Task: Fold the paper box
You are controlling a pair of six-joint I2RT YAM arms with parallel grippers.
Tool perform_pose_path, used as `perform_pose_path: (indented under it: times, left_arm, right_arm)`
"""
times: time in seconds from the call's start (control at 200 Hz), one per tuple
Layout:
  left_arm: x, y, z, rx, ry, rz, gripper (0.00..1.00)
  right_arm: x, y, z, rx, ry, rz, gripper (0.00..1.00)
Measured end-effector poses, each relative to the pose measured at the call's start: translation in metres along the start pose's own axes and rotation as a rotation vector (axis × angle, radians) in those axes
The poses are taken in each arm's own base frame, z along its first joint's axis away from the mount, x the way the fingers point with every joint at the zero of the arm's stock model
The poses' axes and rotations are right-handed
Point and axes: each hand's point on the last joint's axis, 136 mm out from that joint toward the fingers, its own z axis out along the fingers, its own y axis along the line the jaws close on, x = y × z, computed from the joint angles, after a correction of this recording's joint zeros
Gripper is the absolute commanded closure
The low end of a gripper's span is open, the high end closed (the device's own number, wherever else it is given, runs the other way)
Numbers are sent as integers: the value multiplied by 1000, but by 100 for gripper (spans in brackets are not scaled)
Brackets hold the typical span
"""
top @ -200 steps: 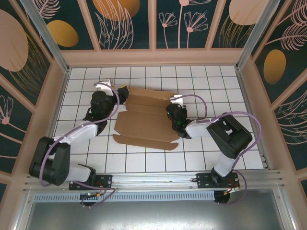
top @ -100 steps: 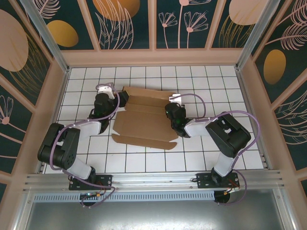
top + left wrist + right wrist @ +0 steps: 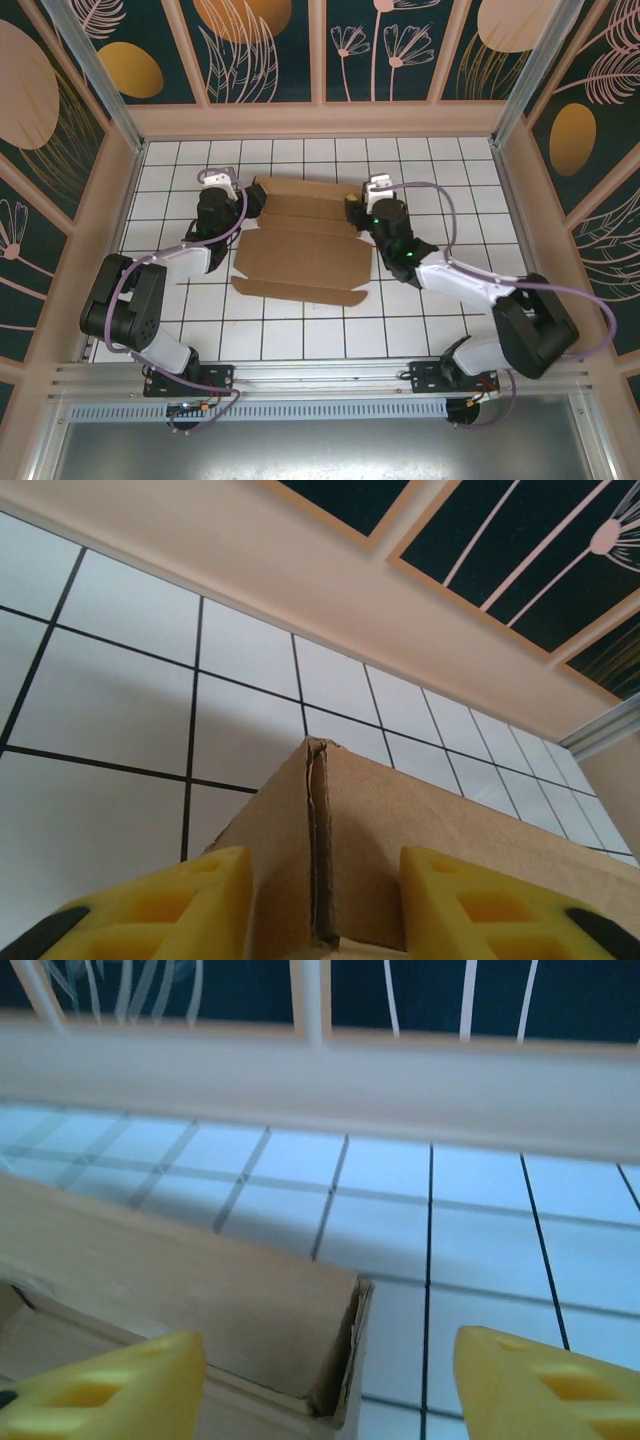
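Left gripper (image 3: pixel 325 905): fingers spread, straddling far-left corner of paper box (image 3: pixel 300 255). Right gripper (image 3: pixel 330 1385): fingers wide apart around far-right corner. Box mid-table (image 3: pixel 450 170), far wall raised, near flaps flat. Risk: uneven squeeze or push skews box, crushes corner, wall flops down.

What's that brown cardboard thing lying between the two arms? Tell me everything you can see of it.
The paper box is plain brown cardboard, half-formed: a flat panel with crease lines and a loose near flap lying on the white tiled surface, its far wall and far corners folded upright. The jaws of the left gripper flank the far-left corner; those of the right gripper stand wide around the far-right corner.
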Motion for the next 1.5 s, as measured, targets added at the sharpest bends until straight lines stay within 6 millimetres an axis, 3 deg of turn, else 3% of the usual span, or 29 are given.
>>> perform_pose_path:
  times: [0.095,0.18,0.26,0.33,0.42,0.601,0.676,0.846,0.966,1.146,1.316,1.501]
  left_arm:
    - [1,1,0,-5,7,6,60]
    - [0,0,1,-7,9,6,61]
    - [0,0,1,-11,14,6,61]
    - [-1,0,2,-16,21,7,55]
    - [-3,0,4,-33,37,17,44]
    - [-13,-5,-5,-66,73,23,36]
    - [-31,-19,-14,-51,53,29,35]
    - [-82,-58,-51,17,-62,64,33]
    - [-101,-69,-77,36,-135,73,34]
    - [-95,-67,-90,14,-157,82,34]
    - [-90,-71,-93,8,-158,97,34]
    - [-103,-87,-112,44,-204,107,34]
  right_arm:
    - [-26,7,-13,-74,-56,-9,54]
    - [-35,19,-13,-137,-47,-26,68]
    - [-37,30,-4,-190,-15,-35,73]
    - [-36,35,7,-226,31,-36,78]
    - [-32,39,23,-250,98,-51,100]
    - [-8,37,36,-280,228,-27,100]
    - [-3,31,38,-291,284,6,100]
    - [-19,13,52,-274,334,67,100]
    - [-9,14,58,-281,395,77,100]
    - [25,10,63,-271,516,105,100]
    - [18,3,75,-254,514,121,100]
    - [17,-8,106,-222,524,146,100]
